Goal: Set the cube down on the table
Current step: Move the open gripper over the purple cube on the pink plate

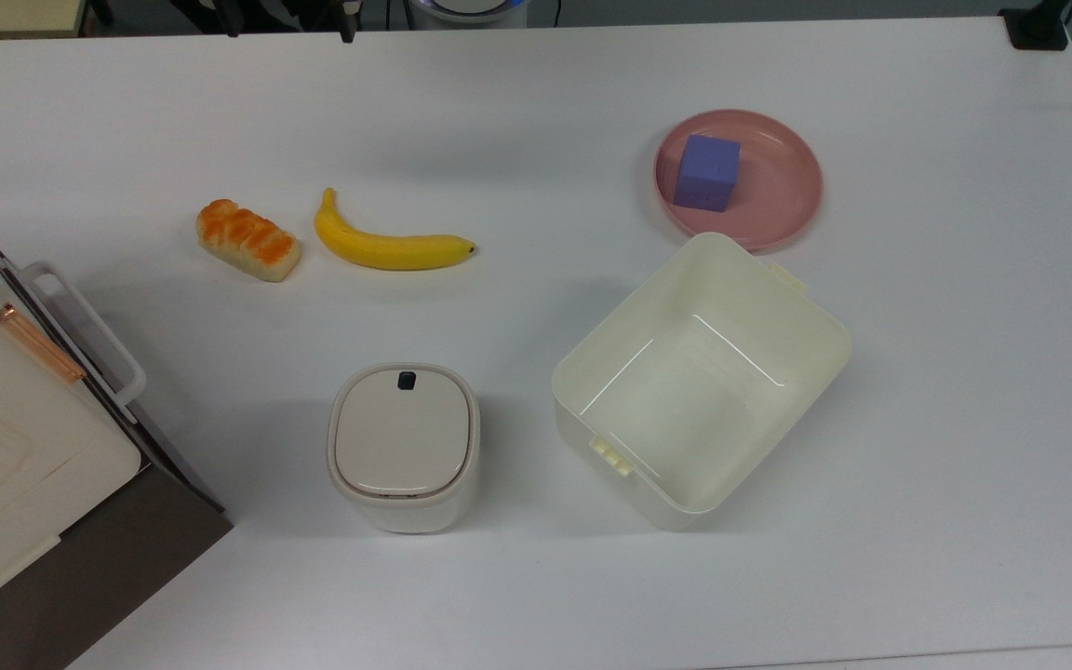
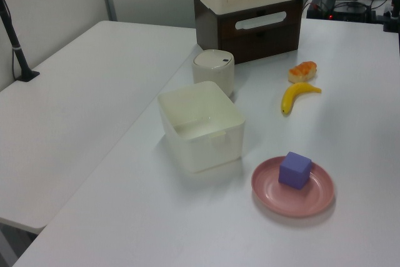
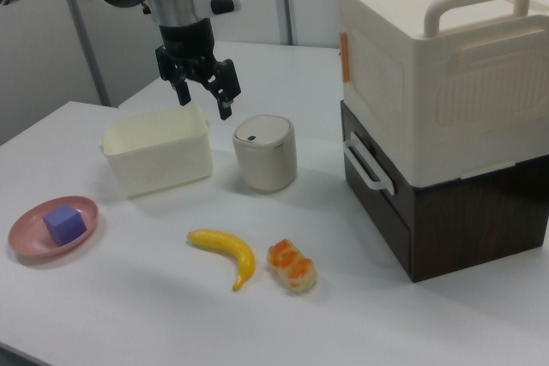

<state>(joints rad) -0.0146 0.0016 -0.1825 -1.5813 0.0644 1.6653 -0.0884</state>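
Cube (image 1: 706,172) sits on pink plate (image 1: 783,200) (dotted face hidden in side views).

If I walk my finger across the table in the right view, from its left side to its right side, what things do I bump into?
Pink plate with the cube on it → cream open box → banana → white lidded canister → bread roll → stacked cream and brown boxes.
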